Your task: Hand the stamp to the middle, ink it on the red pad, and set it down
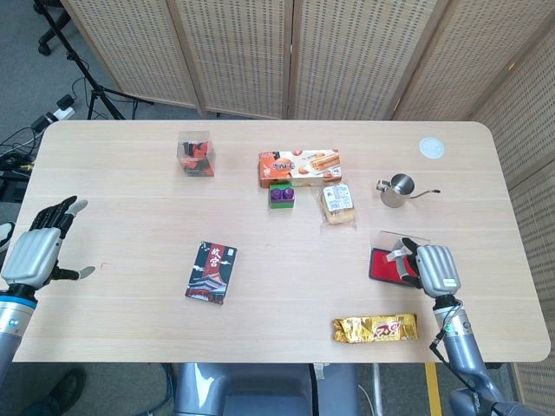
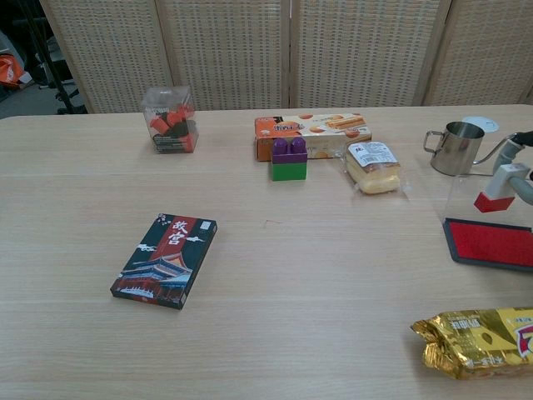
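My right hand (image 1: 431,269) holds the small white stamp (image 2: 497,188) with its red face down, lifted clear above the red ink pad (image 2: 494,242). In the head view the stamp (image 1: 396,256) hangs over the ink pad (image 1: 381,266) at the table's right side. The pad's clear lid (image 2: 475,197) stands open behind it. In the chest view only the fingertips of the right hand (image 2: 521,179) show at the right edge. My left hand (image 1: 39,243) hovers with spread fingers at the table's left edge, holding nothing.
A gold snack packet (image 1: 375,328) lies just in front of the pad. A steel pitcher (image 1: 398,190), a wrapped bun (image 1: 337,204), a purple-green block (image 1: 280,195), an orange biscuit box (image 1: 297,166), a clear cube box (image 1: 196,154) and a dark card box (image 1: 212,271) lie across the table.
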Robot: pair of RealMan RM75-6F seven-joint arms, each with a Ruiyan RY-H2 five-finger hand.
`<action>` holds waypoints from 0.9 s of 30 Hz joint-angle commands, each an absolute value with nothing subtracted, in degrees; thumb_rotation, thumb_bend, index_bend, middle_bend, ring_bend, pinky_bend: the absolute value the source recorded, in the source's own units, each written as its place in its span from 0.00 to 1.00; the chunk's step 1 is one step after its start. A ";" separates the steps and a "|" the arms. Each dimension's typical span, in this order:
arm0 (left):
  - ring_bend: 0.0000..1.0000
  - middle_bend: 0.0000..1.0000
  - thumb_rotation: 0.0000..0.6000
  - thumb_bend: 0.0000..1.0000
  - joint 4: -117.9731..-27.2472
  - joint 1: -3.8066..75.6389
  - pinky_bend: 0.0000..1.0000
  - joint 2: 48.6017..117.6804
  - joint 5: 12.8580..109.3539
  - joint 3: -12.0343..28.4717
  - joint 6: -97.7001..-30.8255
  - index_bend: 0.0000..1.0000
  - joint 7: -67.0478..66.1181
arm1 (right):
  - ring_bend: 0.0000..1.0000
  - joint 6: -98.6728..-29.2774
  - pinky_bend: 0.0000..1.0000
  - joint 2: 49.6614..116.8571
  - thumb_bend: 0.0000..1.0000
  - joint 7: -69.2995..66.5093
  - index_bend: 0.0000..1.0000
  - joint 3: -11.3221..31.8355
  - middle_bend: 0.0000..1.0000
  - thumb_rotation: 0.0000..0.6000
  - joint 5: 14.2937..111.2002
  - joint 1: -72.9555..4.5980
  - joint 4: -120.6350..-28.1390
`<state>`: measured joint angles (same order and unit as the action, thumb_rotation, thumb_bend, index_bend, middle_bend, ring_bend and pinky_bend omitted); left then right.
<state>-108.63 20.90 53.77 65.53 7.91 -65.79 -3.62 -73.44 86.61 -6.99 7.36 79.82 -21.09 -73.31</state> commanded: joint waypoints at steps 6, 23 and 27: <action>0.00 0.00 1.00 0.01 -108.79 20.66 0.00 53.56 66.15 7.75 -66.04 0.00 -3.26 | 1.00 -69.91 1.00 86.58 0.57 1.82 0.61 8.81 0.98 1.00 80.43 -25.17 -80.99; 0.00 0.00 1.00 0.01 -108.53 20.62 0.00 53.27 66.03 7.79 -65.69 0.00 -2.52 | 1.00 -62.00 1.00 97.99 0.57 10.42 0.61 11.82 0.98 1.00 72.80 -31.88 -73.58; 0.00 0.00 1.00 0.01 -108.46 20.61 0.00 53.16 65.95 7.86 -65.64 0.00 -2.29 | 1.00 -61.54 1.00 99.44 0.57 9.83 0.61 11.62 0.98 1.00 72.76 -32.32 -71.16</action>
